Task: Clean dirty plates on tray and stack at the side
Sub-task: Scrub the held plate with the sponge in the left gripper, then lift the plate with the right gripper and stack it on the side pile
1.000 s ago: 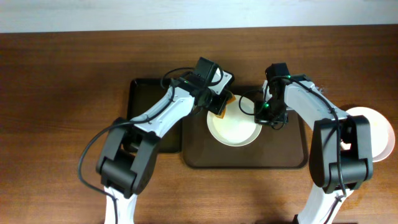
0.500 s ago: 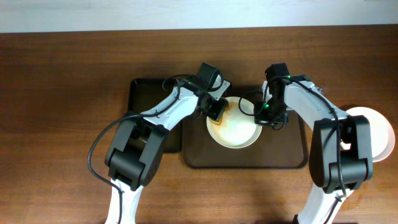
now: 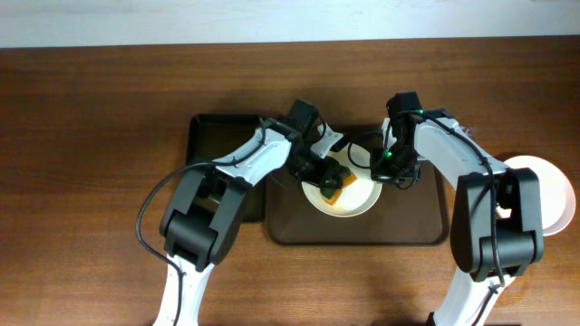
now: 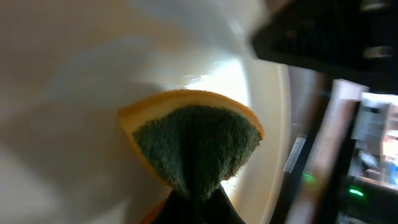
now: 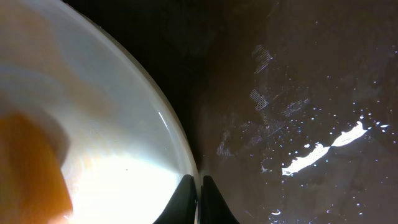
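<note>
One white plate (image 3: 359,196) lies on the dark-brown tray (image 3: 408,226). My left gripper (image 3: 323,172) is shut on an orange sponge (image 3: 334,182) with a green scouring face, pressed onto the plate's middle. The left wrist view shows the sponge (image 4: 193,146) folded between the jaws against the white plate (image 4: 68,93). My right gripper (image 3: 381,170) is shut on the plate's right rim. In the right wrist view its fingertips (image 5: 199,193) pinch the rim (image 5: 158,115) over the wet tray (image 5: 298,93). Another white plate (image 3: 555,186) rests on the table at the right, partly behind the right arm.
A smaller black tray (image 3: 208,145) lies left of the brown one, under the left arm. Water streaks glisten on the brown tray (image 5: 323,149) beside the plate. Both arms cross the table's front half towards the tray.
The left gripper carried the sponge from the plate's far-left rim onto its middle, turning so the green face shows. The right gripper stayed on the rim.
</note>
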Motion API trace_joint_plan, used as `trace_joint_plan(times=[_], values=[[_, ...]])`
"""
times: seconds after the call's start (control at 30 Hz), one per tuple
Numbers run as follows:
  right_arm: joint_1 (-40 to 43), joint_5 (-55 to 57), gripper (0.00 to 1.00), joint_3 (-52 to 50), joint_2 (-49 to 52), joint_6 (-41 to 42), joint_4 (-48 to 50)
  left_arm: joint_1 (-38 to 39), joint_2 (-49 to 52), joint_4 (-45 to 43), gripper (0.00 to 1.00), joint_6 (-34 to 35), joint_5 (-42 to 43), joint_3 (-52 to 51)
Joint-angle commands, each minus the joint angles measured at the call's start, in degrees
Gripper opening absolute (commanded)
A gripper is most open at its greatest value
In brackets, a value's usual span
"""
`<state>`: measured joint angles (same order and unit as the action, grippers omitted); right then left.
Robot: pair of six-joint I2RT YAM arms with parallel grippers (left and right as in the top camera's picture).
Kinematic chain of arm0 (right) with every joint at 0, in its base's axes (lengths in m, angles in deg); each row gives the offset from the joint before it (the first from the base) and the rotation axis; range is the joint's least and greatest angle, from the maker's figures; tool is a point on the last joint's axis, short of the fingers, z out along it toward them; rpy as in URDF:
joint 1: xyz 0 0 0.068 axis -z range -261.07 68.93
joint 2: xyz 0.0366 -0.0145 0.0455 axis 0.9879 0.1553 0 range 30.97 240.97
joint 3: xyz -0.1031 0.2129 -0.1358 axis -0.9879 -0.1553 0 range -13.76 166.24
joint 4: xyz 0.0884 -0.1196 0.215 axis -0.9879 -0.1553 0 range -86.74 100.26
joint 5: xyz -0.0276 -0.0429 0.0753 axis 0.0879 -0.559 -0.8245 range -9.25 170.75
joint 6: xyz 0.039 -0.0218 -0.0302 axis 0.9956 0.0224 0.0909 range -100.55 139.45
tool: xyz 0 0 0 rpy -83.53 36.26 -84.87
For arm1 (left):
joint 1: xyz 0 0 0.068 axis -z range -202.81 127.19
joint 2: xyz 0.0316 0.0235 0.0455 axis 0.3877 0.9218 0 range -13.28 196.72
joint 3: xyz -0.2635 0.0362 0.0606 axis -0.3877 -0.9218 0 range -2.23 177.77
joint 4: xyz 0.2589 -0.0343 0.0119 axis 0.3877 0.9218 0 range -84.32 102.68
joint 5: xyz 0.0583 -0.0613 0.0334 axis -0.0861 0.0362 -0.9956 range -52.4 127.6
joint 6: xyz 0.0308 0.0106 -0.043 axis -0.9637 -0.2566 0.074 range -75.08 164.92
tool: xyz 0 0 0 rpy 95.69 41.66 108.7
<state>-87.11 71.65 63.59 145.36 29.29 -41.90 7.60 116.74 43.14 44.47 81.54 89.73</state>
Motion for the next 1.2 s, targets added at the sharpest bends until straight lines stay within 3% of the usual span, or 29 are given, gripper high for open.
trace_joint_plan(times=[0.0,0.27,0.33,0.4,0.5,0.63,0.67,0.7,0.73,0.83,0.9,1.03,1.07,1.1,1.17], values=[[0.1,0.8,0.04,-0.9,0.3,-0.2,0.2,-4.3,0.5,4.0,0.0,-0.9,9.9,6.8],[0.1,0.8,0.04,-0.9,0.3,-0.2,0.1,-17.4,0.5,19.9,0.0,-4.4,11.2,22.0],[0.1,0.7,0.05,-0.9,0.3,-0.2,0.1,-21.2,0.5,24.0,0.0,-4.4,2.6,22.1],[0.1,0.7,0.05,-0.9,0.3,-0.2,0.1,-23.8,0.5,29.5,0.0,-4.3,-14.5,22.1],[0.1,0.7,0.09,-0.9,0.3,-0.2,0.1,-24.9,0.5,33.2,0.0,1.9,-37.8,19.7],[0.1,0.7,0.09,-0.9,0.3,-0.2,-0.3,-24.5,0.5,26.0,0.0,4.2,-38.7,11.5],[0.1,0.8,0.1,-0.9,0.3,-0.2,-0.8,-24.5,0.5,23.4,0.04,4.1,-38.7,9.0],[0.1,0.8,0.19,-0.9,0.3,-0.2,-1.0,-24.5,0.5,22.8,0.22,4.1,-38.8,8.1],[0.1,0.8,0.25,-0.9,0.3,-0.2,-1.0,-24.5,0.5,22.8,0.6,4.1,-38.9,7.5],[0.1,0.7,0.27,-0.9,0.3,-0.2,-1.5,-24.5,0.5,23.0,0.87,4.1,-38.9,7.5],[0.1,0.7,0.27,-1.0,0.3,-0.2,-2.0,-24.5,0.5,23.0,0.99,4.1,-38.9,7.5],[0.1,0.7,0.24,-0.9,0.3,-0.2,-1.9,-24.5,0.5,23.0,1.0,4.1,-38.9,7.5],[0.1,0.7,0.18,-0.5,0.3,-0.2,-2.2,-24.5,0.5,23.0,1.0,4.1,-38.9,7.5],[0.1,0.7,0.04,-0.2,0.3,-0.2,-2.8,-24.5,0.5,23.0,1.0,4.1,-38.9,7.5],[0.1,0.7,0.04,0.8,0.3,-0.2,-3.9,-24.5,0.5,23.0,1.0,4.1,-38.9,7.5]])
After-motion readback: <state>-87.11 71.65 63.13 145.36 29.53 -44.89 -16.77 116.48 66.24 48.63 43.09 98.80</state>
